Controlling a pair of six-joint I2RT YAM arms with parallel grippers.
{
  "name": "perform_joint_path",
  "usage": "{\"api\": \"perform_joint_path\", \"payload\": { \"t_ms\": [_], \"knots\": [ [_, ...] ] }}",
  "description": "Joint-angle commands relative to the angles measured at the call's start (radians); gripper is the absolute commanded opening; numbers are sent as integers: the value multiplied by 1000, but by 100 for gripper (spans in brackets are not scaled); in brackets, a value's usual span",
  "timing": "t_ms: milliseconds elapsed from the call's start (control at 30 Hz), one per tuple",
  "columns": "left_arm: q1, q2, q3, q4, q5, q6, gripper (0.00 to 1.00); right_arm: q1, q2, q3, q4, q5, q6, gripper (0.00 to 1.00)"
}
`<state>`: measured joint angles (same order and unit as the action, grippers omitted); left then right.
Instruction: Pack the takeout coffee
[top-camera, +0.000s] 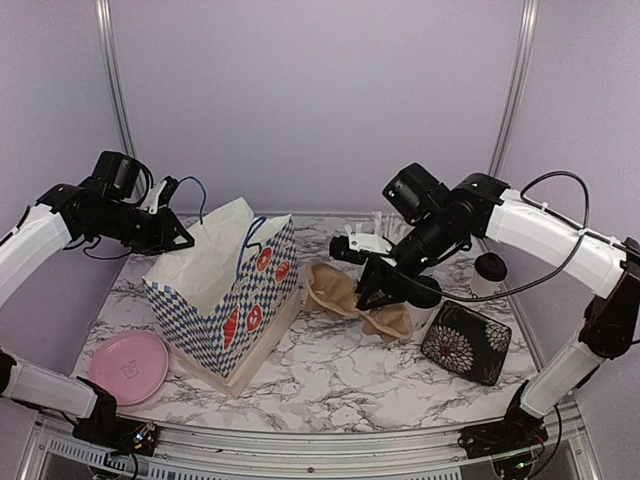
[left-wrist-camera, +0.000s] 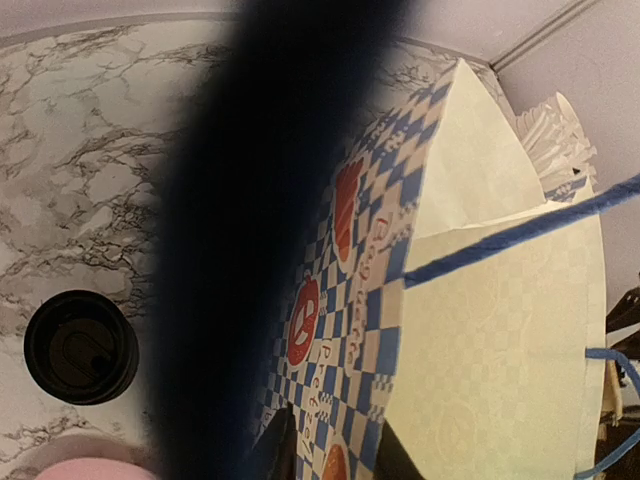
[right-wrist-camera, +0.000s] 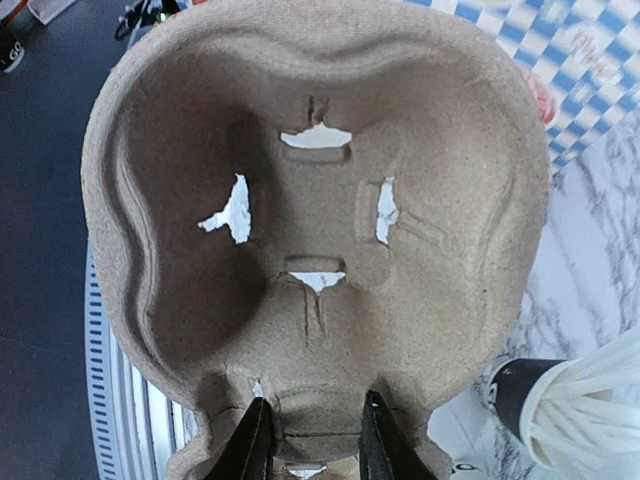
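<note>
A pink plate (top-camera: 128, 368) is lying at the far left of the marble table (top-camera: 330, 390). Above it the left gripper (top-camera: 175, 235) is hovering at the rim of the blue-checked paper bag (top-camera: 235, 300). Its blue cord handle (left-wrist-camera: 520, 232) is crossing the left wrist view, but a dark blur is hiding the jaws, so I cannot tell whether they are apart or pinching anything. One black-lidded coffee cup (left-wrist-camera: 80, 347) is standing on the marble beside the bag.

At the centre, the right gripper (right-wrist-camera: 312, 445) is clamping the middle of the brown pulp cup carrier (right-wrist-camera: 320, 200), one finger (right-wrist-camera: 250, 445) on each side of its narrow bridge, and the carrier is hanging tilted. Another lidded coffee cup (top-camera: 490, 268) is waiting at the far right, beyond a black floral pouch (top-camera: 465, 342).

The step looks like picking up the carrier. Since the grip is sitting only on a narrow bridge, the pulp may flex, so it is worth moving slowly, levelling the carrier before release, and steering clear of the cup of white straws (right-wrist-camera: 570, 400) just beside it.
</note>
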<state>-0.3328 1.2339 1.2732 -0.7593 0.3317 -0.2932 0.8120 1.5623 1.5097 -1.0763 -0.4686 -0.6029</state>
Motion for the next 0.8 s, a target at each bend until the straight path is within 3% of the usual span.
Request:
{"api": "perform_joint_path", "payload": {
  "t_ms": [0,67,167,400,600,767],
  "knots": [
    [2,25,24,13,47,27,9,-37,-54,164,-43,-89,-25,26],
    [2,27,29,12,59,36,0,-69,-49,254,-41,-105,-26,25],
    [2,28,32,1,99,65,0,-110,-30,365,-36,-153,-27,25],
    [-30,47,61,-8,363,52,0,-128,8,595,50,-189,-19,25],
    [-121,54,92,-9,403,84,0,-127,37,689,65,-263,-4,25],
    [-181,110,125,-28,406,132,0,-125,38,669,62,-319,-3,25]
  ]
}}
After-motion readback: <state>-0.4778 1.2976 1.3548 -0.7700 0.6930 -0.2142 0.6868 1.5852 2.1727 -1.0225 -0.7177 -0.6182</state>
